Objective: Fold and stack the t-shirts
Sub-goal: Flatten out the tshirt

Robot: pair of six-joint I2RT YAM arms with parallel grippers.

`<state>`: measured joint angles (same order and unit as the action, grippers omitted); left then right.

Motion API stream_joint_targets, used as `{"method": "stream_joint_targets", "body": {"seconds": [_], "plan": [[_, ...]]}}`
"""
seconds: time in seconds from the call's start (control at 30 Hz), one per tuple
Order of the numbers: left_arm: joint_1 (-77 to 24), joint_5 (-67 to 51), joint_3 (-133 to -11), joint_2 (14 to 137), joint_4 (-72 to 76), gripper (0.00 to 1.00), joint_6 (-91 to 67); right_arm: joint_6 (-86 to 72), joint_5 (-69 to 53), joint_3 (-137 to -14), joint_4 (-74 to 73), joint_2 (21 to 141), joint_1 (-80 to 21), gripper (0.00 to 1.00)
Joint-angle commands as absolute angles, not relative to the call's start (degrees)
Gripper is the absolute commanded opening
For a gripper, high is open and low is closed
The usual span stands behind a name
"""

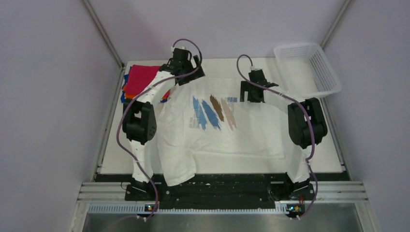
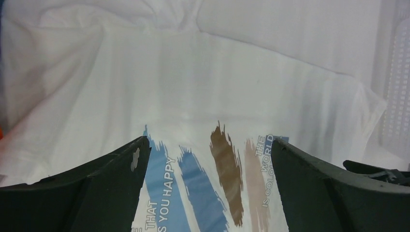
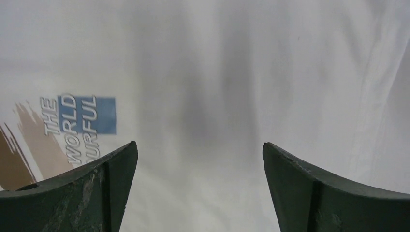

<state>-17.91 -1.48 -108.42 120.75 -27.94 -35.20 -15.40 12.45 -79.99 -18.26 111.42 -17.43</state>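
A white t-shirt (image 1: pixel 227 137) with blue and brown brush-stroke stripes (image 1: pixel 212 112) lies spread face up across the table. Its lower left part hangs over the near edge. My left gripper (image 1: pixel 189 77) is open and empty above the shirt's upper left, near a sleeve. In the left wrist view its open gripper (image 2: pixel 208 147) frames the stripes (image 2: pixel 226 174). My right gripper (image 1: pixel 252 94) is open and empty just above the shirt's upper right. In the right wrist view that gripper (image 3: pixel 199 150) hangs over plain white cloth (image 3: pixel 217 72). Folded magenta-red (image 1: pixel 142 78), orange and blue shirts are stacked at the far left.
A white plastic mesh basket (image 1: pixel 309 67) stands at the far right corner, overhanging the table. It shows at the right edge of the left wrist view (image 2: pixel 396 87). Grey walls close in both sides. A black rail runs along the near edge.
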Motion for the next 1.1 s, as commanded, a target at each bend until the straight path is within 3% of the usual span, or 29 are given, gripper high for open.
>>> {"method": "stream_joint_targets", "body": {"seconds": [0.0, 0.23, 0.83, 1.07], "plan": [[-18.8, 0.3, -98.4, 114.6, -26.8, 0.99, -33.7, -21.1, 13.1, -72.2, -17.8, 106.9, -17.9, 0.99], [-19.3, -0.6, -92.3, 114.8, -23.6, 0.99, -33.8, -20.0, 14.9, -73.3, -18.6, 111.5, -17.2, 0.99], [-18.4, 1.7, -117.1, 137.3, -32.8, 0.99, -35.0, -15.1, 13.9, -80.6, -20.9, 118.4, -12.0, 0.99], [-18.4, 1.5, -115.7, 130.7, -33.1, 0.99, -32.3, -15.1, 12.5, -80.9, -20.7, 110.8, -12.0, 0.99]]}}
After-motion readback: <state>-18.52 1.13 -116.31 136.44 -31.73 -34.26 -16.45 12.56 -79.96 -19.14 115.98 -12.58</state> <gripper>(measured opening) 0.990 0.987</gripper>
